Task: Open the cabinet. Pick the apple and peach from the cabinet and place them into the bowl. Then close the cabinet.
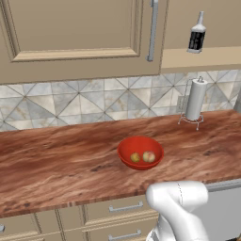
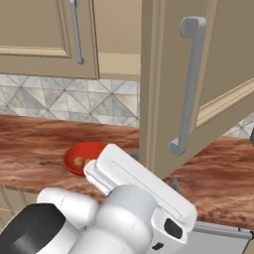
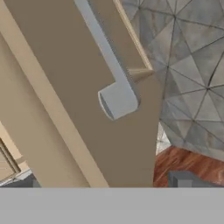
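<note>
Fruit sits in the red bowl (image 1: 140,151) on the wood-grain counter (image 1: 56,164): you can see two pieces there, a small yellowish one (image 1: 135,157) on the left and a paler, reddish one (image 1: 148,156) close beside it on the right, though which is the apple and which the peach is too small to tell. From the left base view you get the cabinet (image 1: 70,37) with its left door shut and its long grey handle (image 1: 152,30) upright, an open shelf section to the right holding a dark bottle (image 1: 196,33), and a paper towel roll (image 1: 196,100) on its wire stand at the far right of the counter, against the tiled backsplash (image 1: 84,99). The right base view gives you what that one misses: the right door (image 2: 198,84) swung open toward the camera, its bar handle (image 2: 187,84) near, with the bowl partly hidden behind the white arm (image 2: 134,198). In the hand view you look up along that open door, the lower end of its handle (image 3: 117,99) close in front, tiles to the right and a strip of counter at the lower right. The dark grey fingertips show at the lower left and lower right; the jaws stand spread wide, and nothing is seen between them.
</note>
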